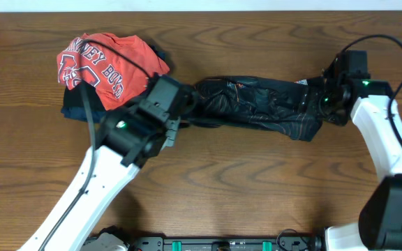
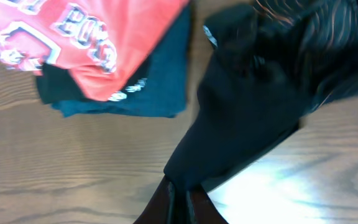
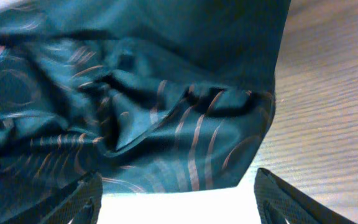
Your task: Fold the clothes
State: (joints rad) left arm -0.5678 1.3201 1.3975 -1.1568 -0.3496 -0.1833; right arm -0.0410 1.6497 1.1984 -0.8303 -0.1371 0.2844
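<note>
So the black jersey [image 1: 257, 108] is bunched up into a long crumpled strip running across the middle of the overhead frame, its left end held up off the wooden table [image 1: 257, 188]. The left gripper [image 1: 185, 106] is at the strip's left end. In the left wrist view its fingers [image 2: 166, 202] are pinched tight together at the bottom centre with a corner of black fabric caught between them, and the rest of the jersey [image 2: 260, 93] fans out toward the upper right.

The right gripper [image 1: 324, 97] is over at the strip's right end. From its wrist camera the two fingers [image 3: 73, 199] sit in the bottom corners, spread wide apart and gripping nothing. The jersey's hem, with its wavy line pattern, lies just above the gap between them.

Upper left of the overhead frame there's a red T-shirt [image 1: 107, 63] with white lettering, rumpled on top of a folded navy garment [image 1: 75, 106]. That pile sits just beside the left gripper, apart from the jersey.
</note>
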